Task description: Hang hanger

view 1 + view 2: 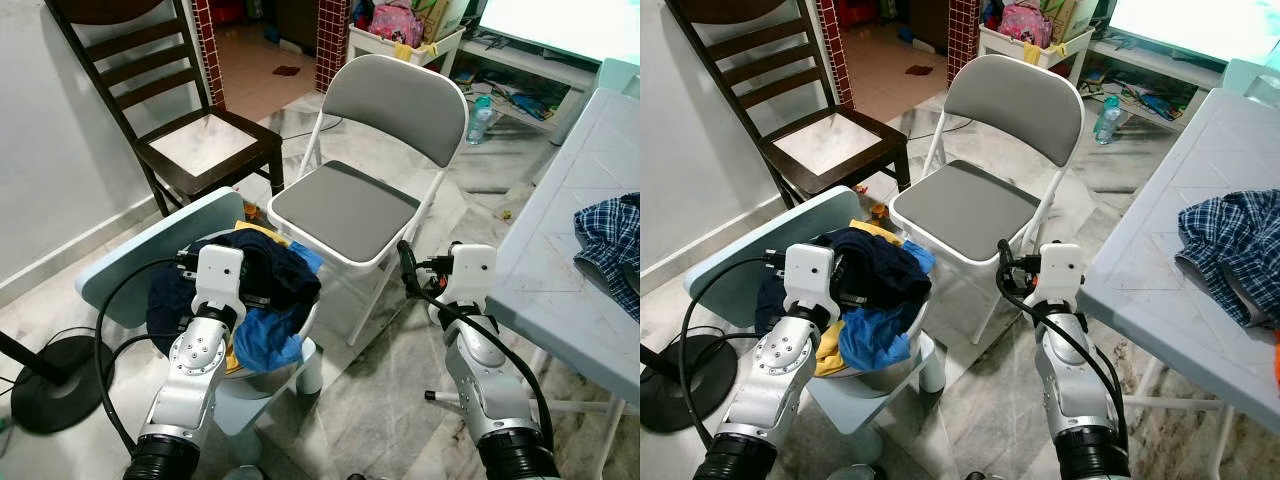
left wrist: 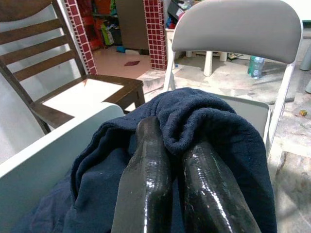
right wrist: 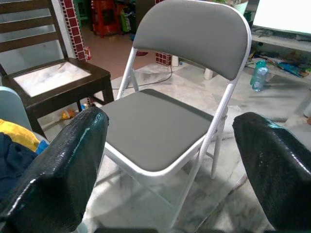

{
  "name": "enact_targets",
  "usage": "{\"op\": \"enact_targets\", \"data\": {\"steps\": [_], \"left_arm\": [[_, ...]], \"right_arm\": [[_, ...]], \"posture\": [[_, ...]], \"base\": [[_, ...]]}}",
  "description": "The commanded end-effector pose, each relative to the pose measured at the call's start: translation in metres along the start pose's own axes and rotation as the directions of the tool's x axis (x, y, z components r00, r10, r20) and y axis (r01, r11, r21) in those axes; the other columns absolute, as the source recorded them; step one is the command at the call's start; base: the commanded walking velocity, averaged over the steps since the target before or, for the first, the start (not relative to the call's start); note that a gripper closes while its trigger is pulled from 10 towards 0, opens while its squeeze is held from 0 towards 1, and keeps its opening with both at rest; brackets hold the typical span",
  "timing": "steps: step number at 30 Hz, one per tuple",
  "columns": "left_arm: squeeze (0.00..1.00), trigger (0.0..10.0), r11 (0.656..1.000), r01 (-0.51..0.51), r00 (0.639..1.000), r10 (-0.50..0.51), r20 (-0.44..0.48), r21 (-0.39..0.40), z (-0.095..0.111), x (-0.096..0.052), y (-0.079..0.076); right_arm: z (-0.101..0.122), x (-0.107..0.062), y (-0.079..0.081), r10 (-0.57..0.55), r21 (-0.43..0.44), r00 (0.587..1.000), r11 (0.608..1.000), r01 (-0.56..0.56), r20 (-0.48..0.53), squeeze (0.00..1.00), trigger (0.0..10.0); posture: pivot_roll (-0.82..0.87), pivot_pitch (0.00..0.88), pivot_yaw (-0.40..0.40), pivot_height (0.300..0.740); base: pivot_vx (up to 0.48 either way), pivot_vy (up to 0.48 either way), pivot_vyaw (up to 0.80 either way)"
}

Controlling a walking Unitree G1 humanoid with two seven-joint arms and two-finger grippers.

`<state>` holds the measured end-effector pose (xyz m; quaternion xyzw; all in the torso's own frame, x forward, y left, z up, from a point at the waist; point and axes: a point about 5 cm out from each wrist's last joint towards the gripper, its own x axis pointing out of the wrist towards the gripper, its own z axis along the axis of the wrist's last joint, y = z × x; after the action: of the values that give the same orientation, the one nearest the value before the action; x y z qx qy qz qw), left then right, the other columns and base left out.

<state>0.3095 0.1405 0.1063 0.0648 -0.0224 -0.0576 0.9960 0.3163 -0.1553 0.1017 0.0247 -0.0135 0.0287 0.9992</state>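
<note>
The left gripper [image 2: 180, 160] has its two black fingers pressed together into a fold of the dark navy garment [image 2: 204, 116], pinching the cloth at the top of the heap. That heap sits in a small pale-blue child's chair [image 1: 150, 250] low on the left: navy cloth on top, a bright blue piece [image 1: 270, 340] spilling toward the near edge, a bit of yellow [image 1: 830, 345] beneath. No hanger can be made out anywhere, so its direction and long axis cannot be told.

The right gripper [image 3: 170, 160] hangs with fingers spread wide apart, holding nothing, just in front of the near edge of the grey folding chair [image 1: 350, 205], whose seat is bare.

Three chairs in all: the child's chair, the folding chair in the middle, and a dark wooden ladder-back chair [image 1: 190, 140] farther left against the wall. At right, a pale table [image 1: 570, 250] edge runs close beside the right arm, with one blue plaid shirt [image 1: 610, 235] lying on it. Open marble floor [image 1: 370, 390] lies between the arms. A black round stand base [image 1: 50, 380] sits at near left.
</note>
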Motion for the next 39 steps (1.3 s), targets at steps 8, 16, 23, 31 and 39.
{"op": "enact_targets", "data": {"steps": [8, 16, 23, 31, 39], "left_arm": [[0.00, 10.0, 1.000, 0.016, 0.999, -0.016, -0.036, 0.012, -0.006, 0.000, -0.002], [0.00, 10.0, 1.000, 0.024, 0.999, -0.024, -0.034, 0.010, -0.005, 0.005, -0.004], [0.00, 10.0, 1.000, 0.025, 0.999, -0.025, -0.028, 0.008, -0.003, 0.007, -0.005], [0.00, 10.0, 0.999, 0.044, 0.999, -0.044, -0.014, 0.008, -0.001, 0.010, -0.009], [0.00, 10.0, 0.999, 0.046, 0.997, -0.044, 0.065, -0.025, 0.022, 0.018, -0.011]], "right_arm": [[-0.004, -0.001, -0.005, -0.016, 0.018, 1.000, 1.000, 0.016, -0.022, 0.00, 10.0], [-0.003, -0.001, -0.007, -0.017, 0.012, 1.000, 1.000, 0.017, -0.019, 0.00, 10.0], [0.000, 0.001, -0.009, -0.020, 0.000, 1.000, 1.000, 0.020, -0.001, 0.00, 10.0], [0.002, 0.000, -0.011, -0.023, -0.004, 1.000, 1.000, 0.023, 0.005, 0.00, 10.0], [0.004, 0.000, -0.013, -0.028, -0.009, 1.000, 1.000, 0.028, 0.010, 0.00, 10.0]], "posture": [[0.19, 0.051, -0.049, 0.740], [0.18, 0.045, -0.044, 0.740], [0.17, 0.062, -0.036, 0.740], [0.15, 0.077, -0.037, 0.740], [0.15, 0.095, -0.040, 0.740]], "base": [[-0.292, 0.000, 0.00], [-0.360, 0.000, 0.00], [-0.352, 0.000, 0.00], [-0.271, 0.000, 0.00], [0.000, 0.000, 0.00]]}}
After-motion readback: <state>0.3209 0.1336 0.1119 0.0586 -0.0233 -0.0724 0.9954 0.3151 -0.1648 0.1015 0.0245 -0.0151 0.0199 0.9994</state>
